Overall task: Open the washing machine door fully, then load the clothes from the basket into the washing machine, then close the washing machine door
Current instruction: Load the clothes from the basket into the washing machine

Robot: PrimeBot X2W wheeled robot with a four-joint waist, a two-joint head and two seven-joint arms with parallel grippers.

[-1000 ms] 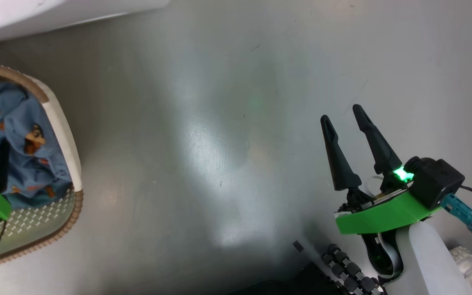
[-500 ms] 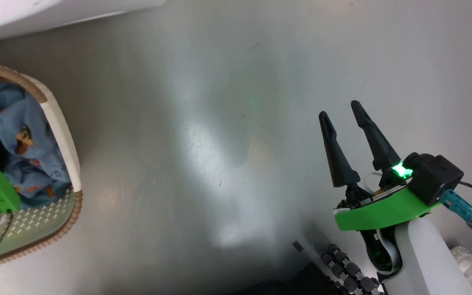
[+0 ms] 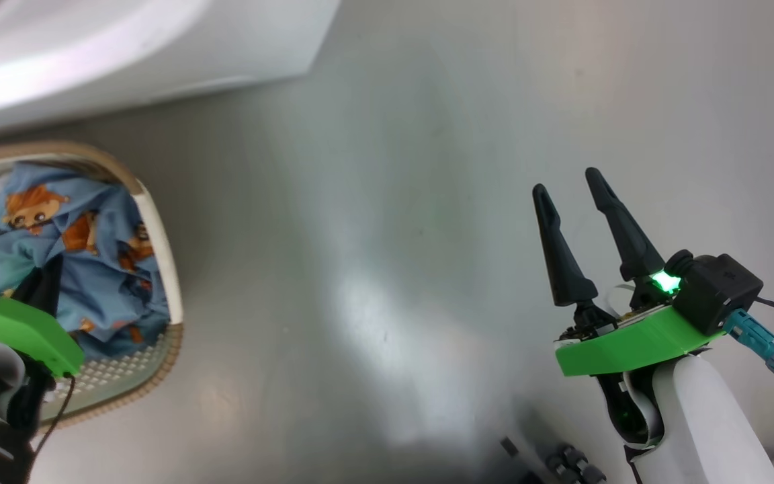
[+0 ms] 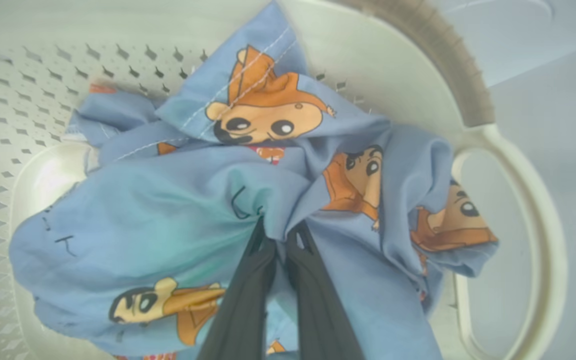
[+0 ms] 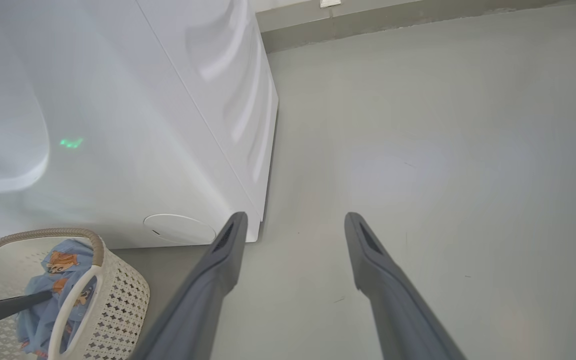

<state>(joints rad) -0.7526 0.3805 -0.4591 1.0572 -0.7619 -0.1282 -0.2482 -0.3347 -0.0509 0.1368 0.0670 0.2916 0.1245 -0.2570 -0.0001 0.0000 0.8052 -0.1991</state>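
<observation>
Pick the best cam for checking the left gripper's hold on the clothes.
Left wrist view: the left gripper is shut on a fold of the clothes, close up. Head view has its fingers half hidden behind the green mount over the basket. Right wrist view shows it small, far off.

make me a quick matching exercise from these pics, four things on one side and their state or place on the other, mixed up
Column one:
1. left claw
2. right claw
3. basket
4. washing machine

Column two:
a. white, next to the basket
b. open above bare floor
c. cream, perforated sides, fabric inside
d. shut on the clothes

Pairs: 1-d, 2-b, 3-c, 4-a
</observation>
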